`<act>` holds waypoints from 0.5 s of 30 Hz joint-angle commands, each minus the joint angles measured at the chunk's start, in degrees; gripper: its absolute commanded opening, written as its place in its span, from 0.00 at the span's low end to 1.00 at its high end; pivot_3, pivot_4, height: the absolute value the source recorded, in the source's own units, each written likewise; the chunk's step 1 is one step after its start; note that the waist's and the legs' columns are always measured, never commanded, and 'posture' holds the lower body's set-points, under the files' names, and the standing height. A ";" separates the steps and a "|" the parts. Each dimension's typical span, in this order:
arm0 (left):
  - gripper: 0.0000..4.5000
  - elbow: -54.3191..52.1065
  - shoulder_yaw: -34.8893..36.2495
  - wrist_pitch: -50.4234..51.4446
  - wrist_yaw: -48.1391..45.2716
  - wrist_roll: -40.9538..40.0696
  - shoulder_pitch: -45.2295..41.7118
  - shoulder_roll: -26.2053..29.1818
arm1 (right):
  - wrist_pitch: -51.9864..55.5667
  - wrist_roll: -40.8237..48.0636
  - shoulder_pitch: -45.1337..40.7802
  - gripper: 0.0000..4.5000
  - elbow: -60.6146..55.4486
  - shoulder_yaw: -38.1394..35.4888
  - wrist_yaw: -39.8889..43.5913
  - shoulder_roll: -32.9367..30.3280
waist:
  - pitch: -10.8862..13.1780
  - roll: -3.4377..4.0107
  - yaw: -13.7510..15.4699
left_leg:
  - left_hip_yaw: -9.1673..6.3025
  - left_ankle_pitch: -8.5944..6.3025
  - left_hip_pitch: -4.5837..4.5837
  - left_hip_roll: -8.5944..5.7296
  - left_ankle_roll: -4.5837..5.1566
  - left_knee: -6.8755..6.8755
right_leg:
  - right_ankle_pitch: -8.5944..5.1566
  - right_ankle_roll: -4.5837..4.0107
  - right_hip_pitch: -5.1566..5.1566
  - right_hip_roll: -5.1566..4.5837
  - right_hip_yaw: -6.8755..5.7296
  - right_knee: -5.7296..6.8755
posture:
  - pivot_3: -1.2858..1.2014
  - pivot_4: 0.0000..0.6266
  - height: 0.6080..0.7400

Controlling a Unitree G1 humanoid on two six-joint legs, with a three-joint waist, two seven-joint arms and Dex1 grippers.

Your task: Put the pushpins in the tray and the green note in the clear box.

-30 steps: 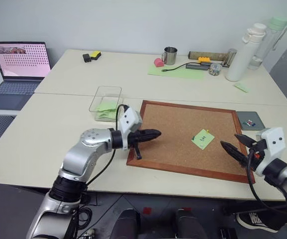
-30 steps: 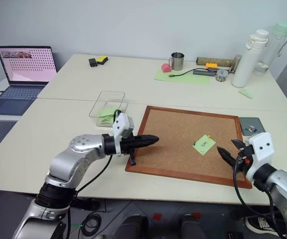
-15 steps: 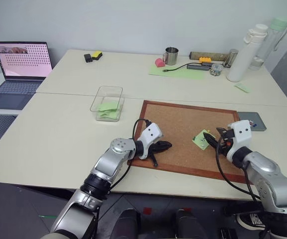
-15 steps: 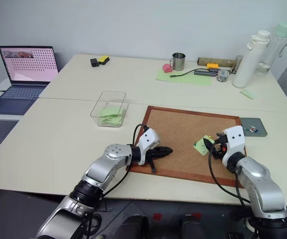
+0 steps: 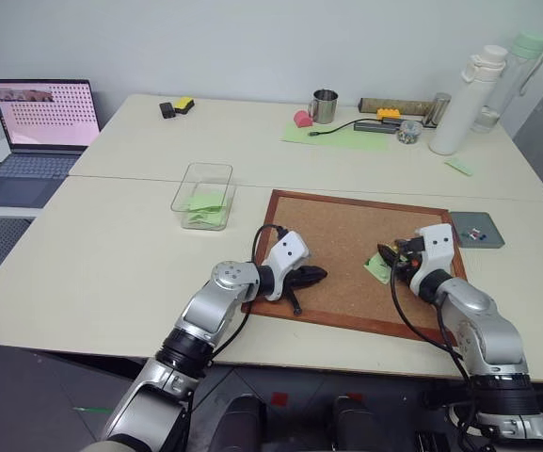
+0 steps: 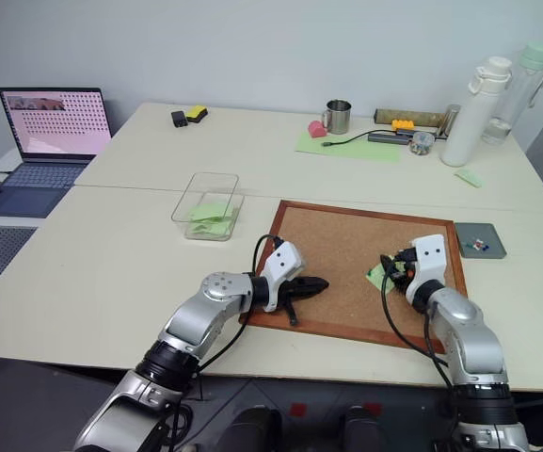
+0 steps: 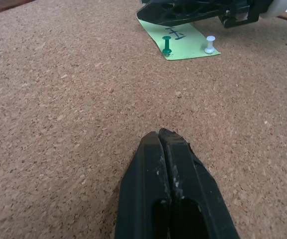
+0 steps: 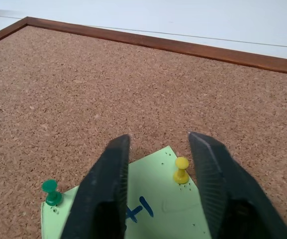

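The green note lies on the cork board near its right edge, partly covered by the right gripper, whose fingers stand apart astride a yellow pushpin. 1 green pushpin holds another corner. Blue handwriting is unreadable. Left gripper is closed, empty, at the board's left edge.

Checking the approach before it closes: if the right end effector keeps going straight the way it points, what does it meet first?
Probably the yellow pushpin, standing between the open fingers of the right end effector in the green note. Beyond it lies bare cork board; depth is uncertain.
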 commanded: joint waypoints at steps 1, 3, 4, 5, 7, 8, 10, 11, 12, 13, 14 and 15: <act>0.00 -2.31 0.50 1.57 0.19 -0.53 0.52 -0.03 | -1.70 -0.37 0.31 0.20 -1.55 -0.72 0.26 0.05 | 0.00 0.00 -0.03 | 0.00 0.00 0.00 0.00 0.00 0.00 | 0.00 0.00 0.00 0.00 0.00 0.01 | 0.52 0.24 1.00; 0.00 -2.73 0.41 2.02 0.20 -0.60 0.74 0.07 | -1.62 -0.71 0.48 0.10 -1.69 -0.28 0.35 -0.15 | 0.00 0.00 -0.06 | 0.00 0.00 0.00 0.00 0.00 0.00 | 0.00 0.00 0.00 0.00 0.00 0.01 | 0.52 0.24 1.00; 0.00 -2.84 0.36 2.17 0.23 -0.59 0.80 0.10 | -1.62 -0.73 0.43 0.03 -1.67 -0.27 0.37 -0.15 | 0.00 0.00 -0.08 | 0.00 0.00 0.01 0.00 0.00 0.00 | 0.00 0.00 0.00 0.00 0.00 0.01 | 0.52 0.24 1.00; 0.00 -3.01 0.35 2.35 0.22 -0.60 0.91 0.17 | -1.64 -0.69 0.29 0.01 -1.64 -0.39 0.32 -0.08 | 0.00 0.01 -0.08 | 0.00 0.00 0.01 0.00 0.00 0.00 | 0.00 0.00 0.00 0.01 0.00 0.01 | 0.52 0.24 1.00; 0.00 -3.32 0.33 2.63 0.20 -0.64 1.12 0.30 | -1.48 -0.50 0.11 0.01 -1.84 -0.76 0.32 0.06 | 0.00 0.01 -0.09 | 0.00 0.00 0.01 0.00 0.00 0.00 | 0.00 0.00 0.00 0.01 0.00 0.01 | 0.52 0.24 1.00; 0.00 -3.43 0.28 2.70 0.20 -0.59 1.23 0.38 | -1.49 -0.25 0.11 0.01 -2.05 -1.01 0.34 0.20 | 0.00 0.01 -0.09 | 0.00 0.00 0.01 0.01 0.00 0.00 | 0.00 0.00 0.00 0.00 0.00 0.01 | 0.52 0.24 1.00; 0.00 -3.63 0.17 2.96 0.12 -0.51 1.40 0.48 | -1.77 0.82 0.21 0.01 -2.86 -1.84 0.60 0.58 | 0.00 0.01 -0.09 | 0.00 0.00 0.01 0.01 0.00 -0.01 | 0.00 0.00 0.00 0.00 0.00 0.01 | 0.52 0.24 1.00; 0.00 -3.82 0.14 3.15 0.08 -0.47 1.55 0.59 | -1.90 1.87 0.40 0.01 -3.87 -2.51 0.88 0.93 | 0.00 0.01 -0.09 | 0.00 0.00 0.01 0.01 0.00 -0.01 | 0.00 0.00 0.00 0.00 0.00 0.01 | 0.52 0.24 1.00; 0.00 -3.92 0.11 3.29 0.06 -0.43 1.62 0.67 | -1.74 2.76 0.50 0.01 -4.73 -3.13 1.02 1.18 | 0.00 0.01 -0.09 | 0.00 0.00 0.01 0.01 0.00 -0.01 | 0.00 0.00 0.00 0.01 0.00 0.01 | 0.52 0.24 1.00; 0.00 -3.92 0.10 3.37 0.05 -0.41 1.62 0.71 | -1.44 3.55 0.54 0.01 -5.56 -3.66 1.27 1.20 | 0.00 0.01 -0.10 | 0.00 0.00 0.01 0.01 0.00 -0.02 | 0.00 0.00 0.00 0.00 0.00 0.01 | 0.52 0.24 1.00; 0.00 -3.97 0.15 3.69 0.05 -0.46 1.62 0.78 | -0.87 4.62 0.68 0.01 -6.98 -4.09 2.00 0.99 | 0.00 0.01 -0.12 | 0.00 0.00 0.00 0.01 0.00 -0.02 | 0.00 0.00 -0.01 0.00 0.00 0.01 | 0.52 0.24 1.00; 0.00 -4.10 0.20 3.98 0.05 -0.52 1.70 0.88 | -0.24 5.72 0.89 0.01 -8.59 -4.38 2.75 0.68 | 0.00 0.01 -0.13 | 0.01 0.00 0.00 0.01 0.00 -0.03 | 0.00 -0.01 -0.02 0.00 0.01 0.01 | 0.52 0.24 1.00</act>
